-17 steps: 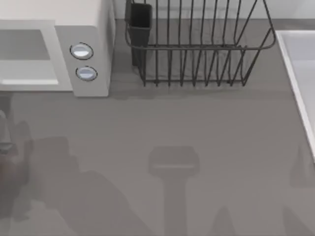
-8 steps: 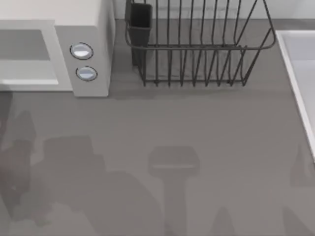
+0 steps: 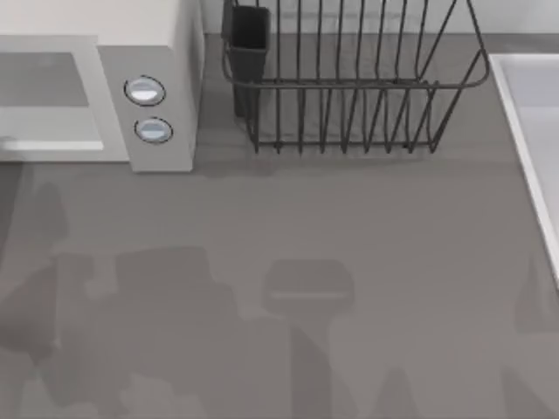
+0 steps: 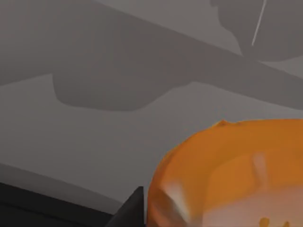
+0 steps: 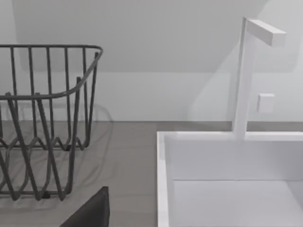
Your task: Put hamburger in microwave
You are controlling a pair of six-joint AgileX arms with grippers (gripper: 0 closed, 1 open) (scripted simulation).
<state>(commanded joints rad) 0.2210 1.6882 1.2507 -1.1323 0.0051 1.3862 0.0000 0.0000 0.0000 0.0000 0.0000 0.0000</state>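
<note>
The hamburger [image 4: 227,175] is a rounded orange item very close in the left wrist view, hanging above the grey table. A black finger [image 4: 129,213] of my left gripper sits right against its side, so the gripper is shut on it. The microwave [image 3: 166,52] is a big white box at the table's far left, with its grey cavity [image 3: 44,87] open toward the front and two round silvery-blue knobs [image 3: 145,91] on its side panel. A black part of my right gripper [image 5: 90,213] shows low in the right wrist view, near the sink's corner.
A dark wire dish rack [image 3: 349,87] with a black cup holder [image 3: 246,35] stands right of the microwave. A white sink [image 3: 533,131] with a white tap [image 5: 246,71] runs along the table's right edge. Arm shadows lie across the front of the grey table [image 3: 349,209].
The shadows on the table's left have slid to the right. The faint shape at the top view's left edge has gone from sight.
</note>
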